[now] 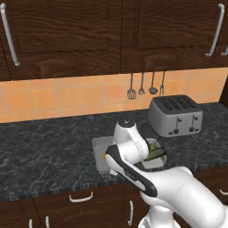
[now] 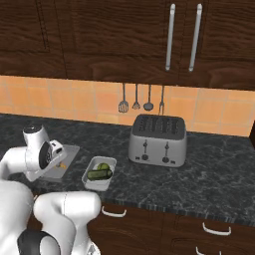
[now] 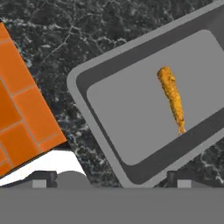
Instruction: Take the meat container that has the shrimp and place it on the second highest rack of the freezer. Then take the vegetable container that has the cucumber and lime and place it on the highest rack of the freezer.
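The meat tray [image 3: 144,109] lay closest under the hand camera, a flat grey tray directly below and ahead of the pincer [image 3: 109,177], with the shrimp [image 3: 173,98] resting on its floor toward the far side. The pincer stood above the tray with its jaws spread as wide as they go, holding nothing and touching nothing; one fingertip [image 3: 43,177] hung over the dark counter [image 3: 65,39] just off the tray's corner, the other over its near rim.

Beside the pincer, just past the meat tray, sat the vegetable tray [image 2: 99,173] with the cucumber [image 2: 99,174] and lime [image 2: 103,166] in it, and farther off the toaster [image 2: 157,140] stood against the tiled wall.

By my reading, the task had barely begun: both trays were on the counter, neither lifted, and no freezer could be seen from here. Everything remained: gripping the meat tray, carrying it to the second highest rack, then fetching the vegetable tray for the top rack.
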Controlling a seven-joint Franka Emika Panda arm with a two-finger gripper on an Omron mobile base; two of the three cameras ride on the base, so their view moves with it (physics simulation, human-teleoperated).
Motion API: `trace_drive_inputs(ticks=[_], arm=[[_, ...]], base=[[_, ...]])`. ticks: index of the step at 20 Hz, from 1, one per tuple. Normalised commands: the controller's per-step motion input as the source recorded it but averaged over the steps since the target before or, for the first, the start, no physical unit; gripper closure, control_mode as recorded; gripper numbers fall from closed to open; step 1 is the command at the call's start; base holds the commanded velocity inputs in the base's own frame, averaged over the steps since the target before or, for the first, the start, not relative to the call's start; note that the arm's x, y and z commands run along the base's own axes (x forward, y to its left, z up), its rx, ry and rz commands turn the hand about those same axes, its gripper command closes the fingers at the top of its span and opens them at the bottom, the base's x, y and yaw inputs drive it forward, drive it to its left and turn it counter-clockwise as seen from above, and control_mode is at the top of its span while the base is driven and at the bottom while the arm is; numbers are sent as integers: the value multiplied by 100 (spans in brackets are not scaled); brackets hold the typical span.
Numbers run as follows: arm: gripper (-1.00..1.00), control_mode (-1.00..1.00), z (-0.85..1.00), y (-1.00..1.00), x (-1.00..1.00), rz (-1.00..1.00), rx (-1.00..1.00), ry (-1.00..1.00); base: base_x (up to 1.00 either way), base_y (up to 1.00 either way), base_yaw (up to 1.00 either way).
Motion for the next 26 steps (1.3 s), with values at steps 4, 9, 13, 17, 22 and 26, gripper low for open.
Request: trace_drive_inputs(ticks=[4,9,13,17,22,26], arm=[[-100,-100,-28,21,0,12,-1,4],[-100,-100,-25,18,22,6,0,6],[-100,-100,-20,14,45,1,0,10],[-100,-100,-9,12,44,0,0,9],[100,-100,-4,12,20,0,-1,5],[100,-100,0,0,-1,0,0,0]], base=[[0,0,0],[0,0,0],[0,0,0],[0,0,0],[0,0,0],[0,0,0]])
